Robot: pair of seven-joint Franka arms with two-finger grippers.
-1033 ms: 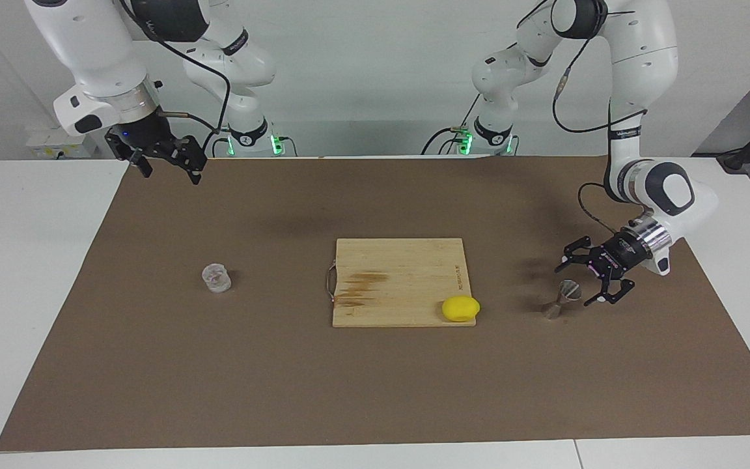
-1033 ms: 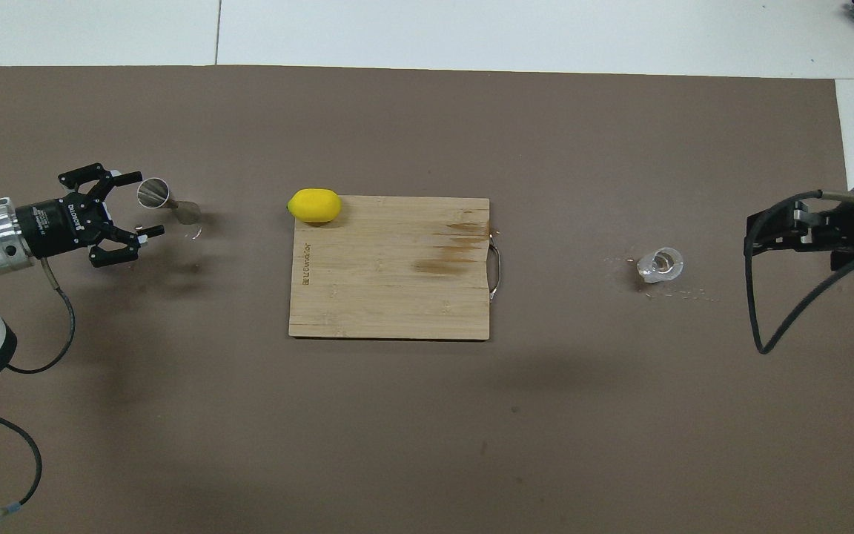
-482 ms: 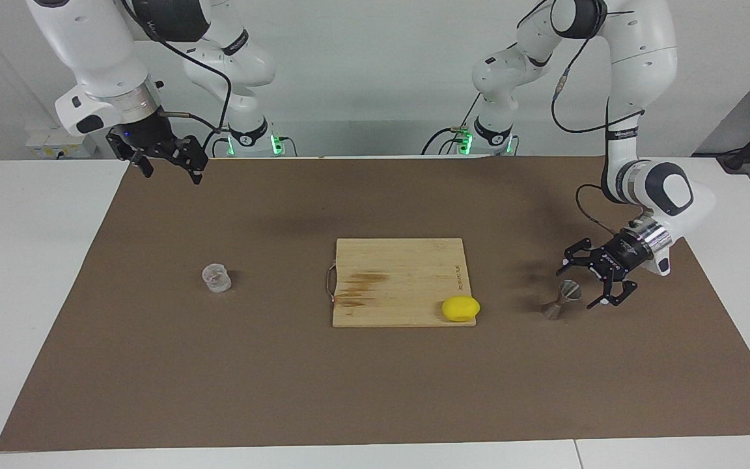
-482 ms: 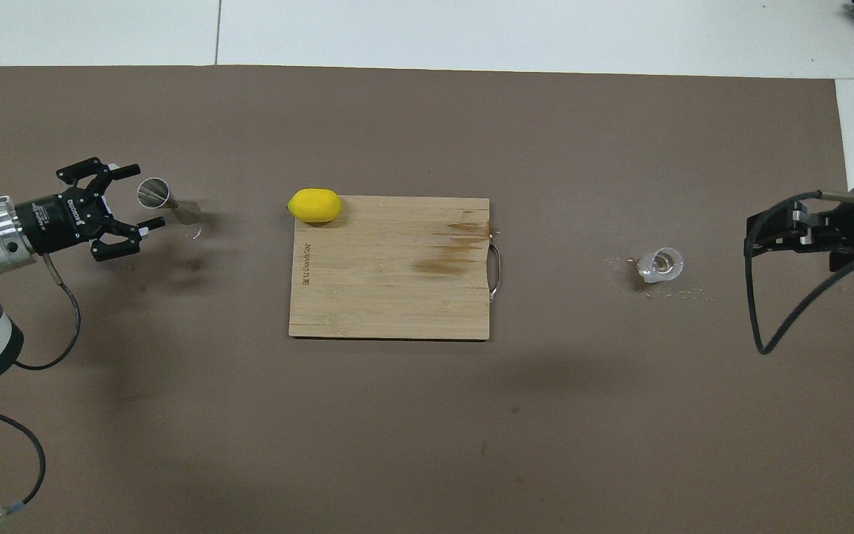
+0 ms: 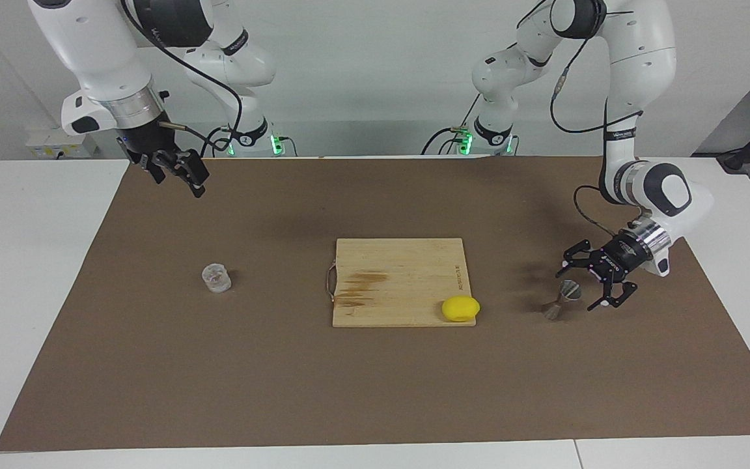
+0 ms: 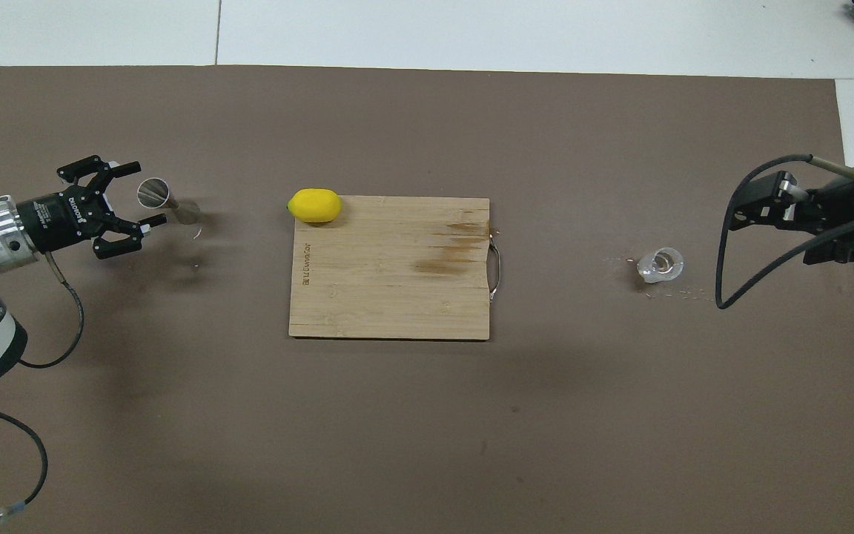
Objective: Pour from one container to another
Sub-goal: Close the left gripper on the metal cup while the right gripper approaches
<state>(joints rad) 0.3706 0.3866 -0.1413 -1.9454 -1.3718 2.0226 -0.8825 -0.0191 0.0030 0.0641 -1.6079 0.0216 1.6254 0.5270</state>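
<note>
Where ribbed cup (image 5: 217,278) sits, hourglass jigger (image 5: 560,299) gleams.

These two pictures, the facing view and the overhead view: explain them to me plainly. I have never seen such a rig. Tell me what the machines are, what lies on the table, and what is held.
Two white robot arms stand at one table, each ending in a black two-finger gripper. One camera faces the robots from across the table; the other looks steeply down from above their own end.

On the brown mat lie a pale wooden cutting board with a yellow lemon at its corner, a small clear ribbed cup toward the right arm's end, and a small silvery hourglass-shaped steel jigger toward the left arm's end.

The left gripper is low beside the jigger, fingers open around its top, not closed on it. The right gripper hangs raised above the mat's edge near the robots. Nothing is held.
</note>
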